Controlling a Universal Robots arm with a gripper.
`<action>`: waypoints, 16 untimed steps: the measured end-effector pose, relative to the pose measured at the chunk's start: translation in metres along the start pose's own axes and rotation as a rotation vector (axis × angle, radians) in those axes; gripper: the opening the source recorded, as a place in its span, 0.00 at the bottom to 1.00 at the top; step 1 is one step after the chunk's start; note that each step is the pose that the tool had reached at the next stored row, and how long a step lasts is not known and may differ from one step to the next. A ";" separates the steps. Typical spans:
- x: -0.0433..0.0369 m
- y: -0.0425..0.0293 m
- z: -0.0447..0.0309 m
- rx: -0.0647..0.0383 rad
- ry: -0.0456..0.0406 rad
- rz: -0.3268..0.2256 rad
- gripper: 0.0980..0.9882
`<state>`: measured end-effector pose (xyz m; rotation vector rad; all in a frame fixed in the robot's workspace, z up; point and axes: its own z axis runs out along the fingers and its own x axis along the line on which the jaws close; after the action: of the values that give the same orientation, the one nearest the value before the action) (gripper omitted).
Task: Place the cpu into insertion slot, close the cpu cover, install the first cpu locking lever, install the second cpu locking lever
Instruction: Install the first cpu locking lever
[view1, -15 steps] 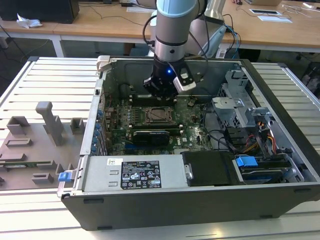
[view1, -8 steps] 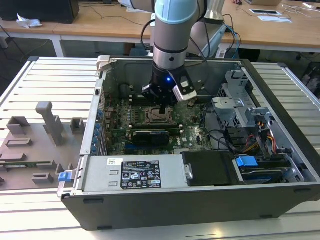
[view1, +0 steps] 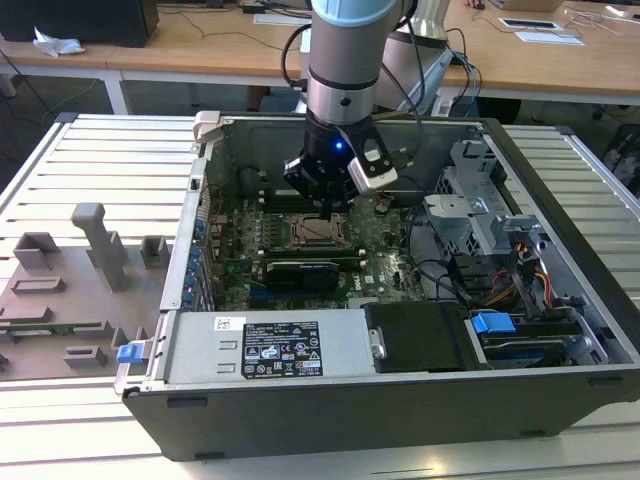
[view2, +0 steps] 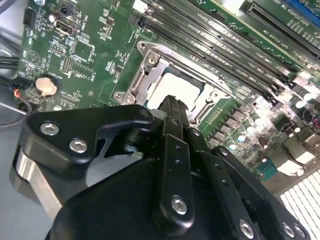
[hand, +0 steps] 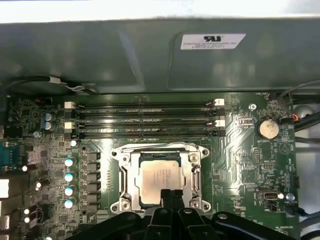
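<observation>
Exterior view: the arm reaches down into an open computer case (view1: 400, 400) lying on a slatted tabletop (view1: 100, 160), and the hand (view1: 325, 205) hangs just above the insertion slot (view1: 318, 230) in the middle of the green motherboard (view1: 380, 240). In both wrist views the cpu (hand: 161, 177) lies flat inside the slot, its silver-grey top bare, with the silvery cpu cover (hand: 195, 170) framing it on all sides. The hand's black fingers (hand: 170, 197) are pressed together, pinching nothing, their tips right over the near edge of the chip; whether they touch it I cannot tell. Long black memory slots (hand: 142, 120) run just beside the socket.
</observation>
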<state>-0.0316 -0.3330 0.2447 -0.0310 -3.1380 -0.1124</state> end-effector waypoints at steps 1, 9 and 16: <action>0.0000 0.0001 -0.0020 0.000 0.0001 0.000 0.01; 0.0001 0.0024 -0.0330 0.000 0.0000 0.000 0.01; 0.0001 0.0034 -0.0468 0.000 -0.0001 0.000 0.01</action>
<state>-0.0316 -0.3330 0.2916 -0.0309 -3.1380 -0.1127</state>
